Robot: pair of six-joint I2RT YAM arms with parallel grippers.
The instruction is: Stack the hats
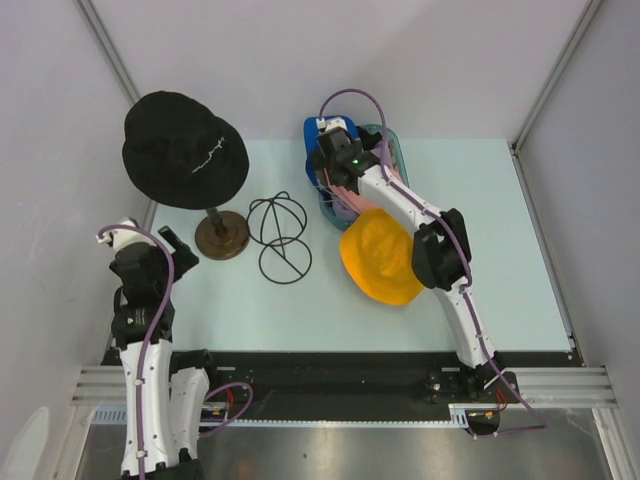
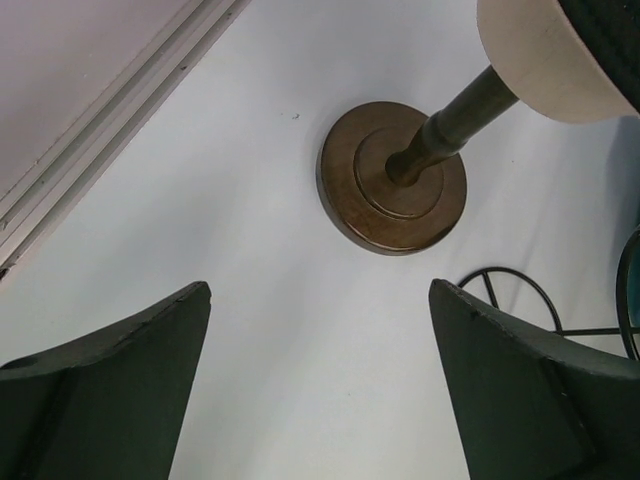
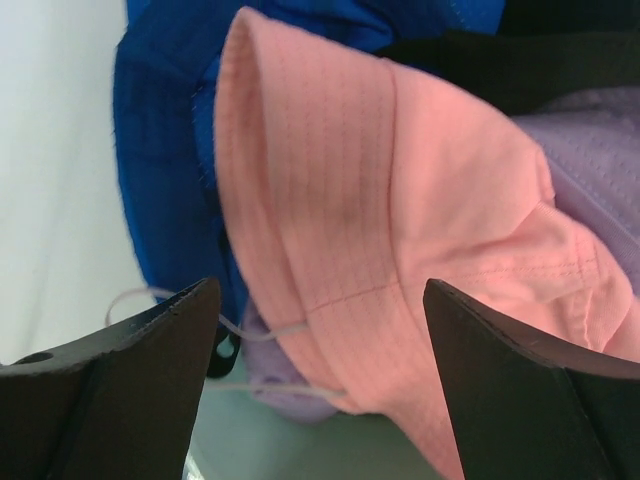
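A black bucket hat (image 1: 185,150) sits on the cream mannequin head (image 2: 545,55) at the back left. An orange hat (image 1: 378,258) lies on the table under my right arm. In the teal bin (image 1: 392,138) at the back are a blue cap (image 3: 165,150), a pink bucket hat (image 3: 380,190) and a lavender hat (image 3: 590,150). My right gripper (image 3: 320,290) hangs over the bin, open, with the pink hat's brim between its fingers and not pinched. My left gripper (image 2: 320,290) is open over bare table near the stand's base, holding nothing.
The head's wooden stand has a round brown base (image 2: 392,176) just ahead of my left gripper. A black wire hat frame (image 1: 280,235) lies right of the base. White walls with metal rails close in the table's left and right sides.
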